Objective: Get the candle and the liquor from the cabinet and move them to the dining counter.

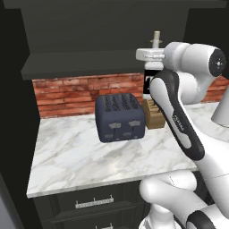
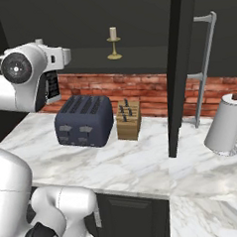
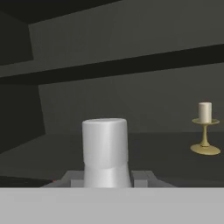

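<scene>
Liquor (image 1: 149, 79) upright at upper centre-right of the left base view, long axis vertical, pale stopper (image 3: 105, 146) pointing up, black body half hidden behind the arm. In the hand view, stopper rising at lower centre between the fingers. Claw (image 1: 150, 54) narrowed on the bottle's neck, holding it clear of the marble worktop (image 1: 71, 152). Candle (image 2: 114, 43) standing upright on the cabinet (image 2: 151, 54) shelf, top centre of the right base view; at the right edge of the hand view.
</scene>
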